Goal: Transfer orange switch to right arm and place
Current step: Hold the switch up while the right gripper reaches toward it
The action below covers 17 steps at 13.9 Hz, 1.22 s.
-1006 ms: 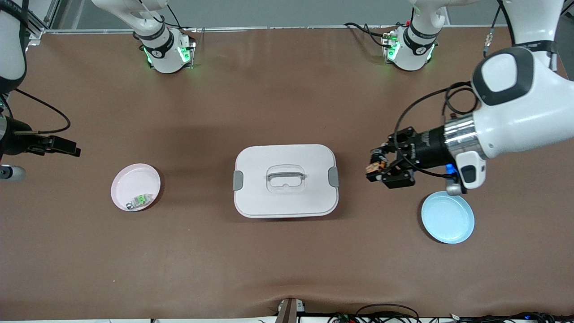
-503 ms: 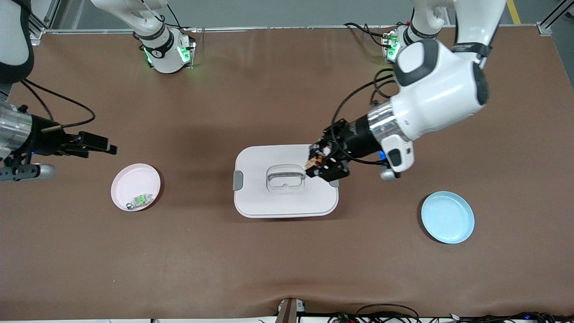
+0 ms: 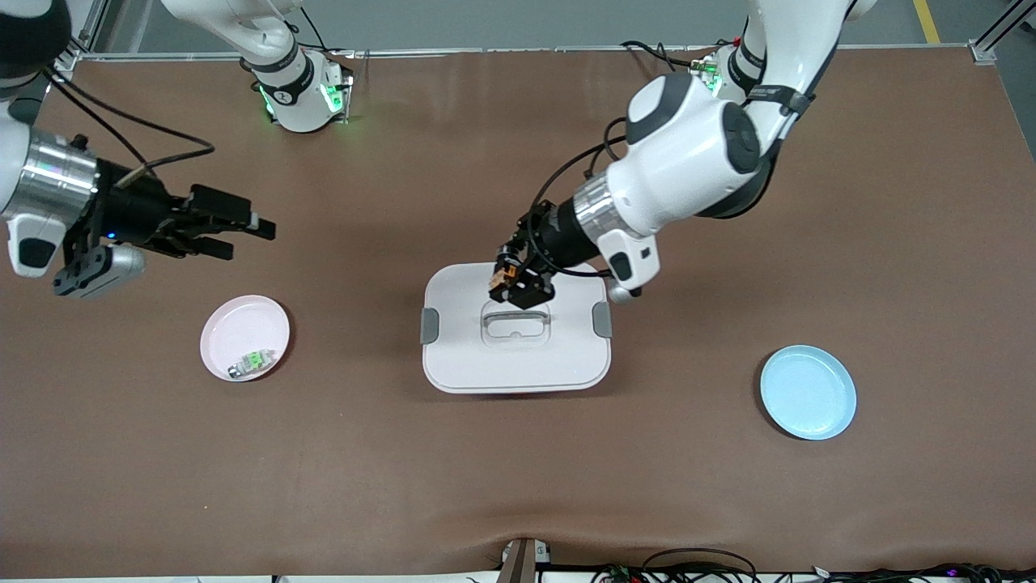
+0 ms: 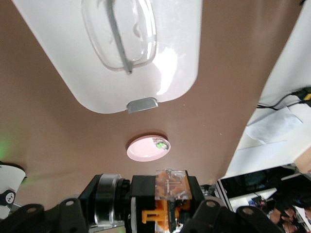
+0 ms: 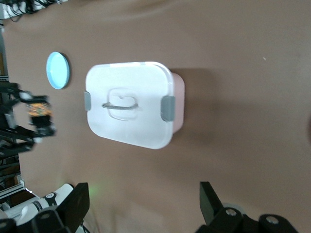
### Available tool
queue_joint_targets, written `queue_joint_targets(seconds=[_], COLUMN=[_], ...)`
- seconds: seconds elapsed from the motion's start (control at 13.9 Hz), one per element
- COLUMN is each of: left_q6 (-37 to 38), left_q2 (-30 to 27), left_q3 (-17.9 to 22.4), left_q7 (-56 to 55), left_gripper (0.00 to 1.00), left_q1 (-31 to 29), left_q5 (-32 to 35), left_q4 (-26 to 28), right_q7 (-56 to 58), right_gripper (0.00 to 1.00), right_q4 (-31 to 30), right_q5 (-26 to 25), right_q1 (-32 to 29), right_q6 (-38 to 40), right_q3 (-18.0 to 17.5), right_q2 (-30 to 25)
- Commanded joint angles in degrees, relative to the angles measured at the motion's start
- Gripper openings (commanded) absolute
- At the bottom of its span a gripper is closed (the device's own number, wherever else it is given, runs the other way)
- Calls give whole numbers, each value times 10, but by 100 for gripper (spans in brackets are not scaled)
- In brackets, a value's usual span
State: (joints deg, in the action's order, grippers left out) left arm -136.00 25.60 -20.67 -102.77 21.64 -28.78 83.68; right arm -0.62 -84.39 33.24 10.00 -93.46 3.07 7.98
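My left gripper is shut on the orange switch, a small black part with an orange body and a clear cap, and holds it in the air over the white lidded box. In the left wrist view the switch sits between the jaws. My right gripper is open and empty, in the air over bare table toward the right arm's end, above the pink plate. In the right wrist view its fingers stand wide apart, and the left gripper with the switch shows farther off.
The pink plate holds a small green-and-silver part. A light blue plate lies toward the left arm's end. The white box has a clear handle and grey side latches.
My left gripper has carried the switch from near the blue plate to over the white box. My right gripper has moved in from the table's end toward the middle.
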Motion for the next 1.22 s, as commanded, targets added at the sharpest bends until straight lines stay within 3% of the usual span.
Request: queue_joint_targets(seconds=[0.0, 0.22, 0.43, 0.65, 0.86, 1.15], left_q6=[-17, -17, -29, -36, -37, -40], left_q2=[18, 24, 34, 37, 37, 46], left_q3=[5, 6, 6, 5, 6, 12], left_q7=[-60, -80, -90, -91, -92, -98], left_gripper=[26, 26, 26, 26, 26, 26], left_q1=[33, 53, 62, 65, 65, 74], left_q5=[43, 53, 68, 72, 72, 72], left_q4=[-16, -16, -17, -17, -17, -33], right_q7=[-5, -7, -10, -10, -1, 0], right_gripper=[100, 100, 100, 100, 100, 100], right_q4=[-87, -189, -247, -270, -327, -329], right_q5=[32, 62, 101, 118, 200, 215], right_q1=[46, 96, 123, 138, 178, 210], right_q6=[-102, -228, -289, -306, -402, -448], right_q3=[4, 4, 4, 4, 4, 4], right_q2=[-45, -86, -101, -102, -113, -103])
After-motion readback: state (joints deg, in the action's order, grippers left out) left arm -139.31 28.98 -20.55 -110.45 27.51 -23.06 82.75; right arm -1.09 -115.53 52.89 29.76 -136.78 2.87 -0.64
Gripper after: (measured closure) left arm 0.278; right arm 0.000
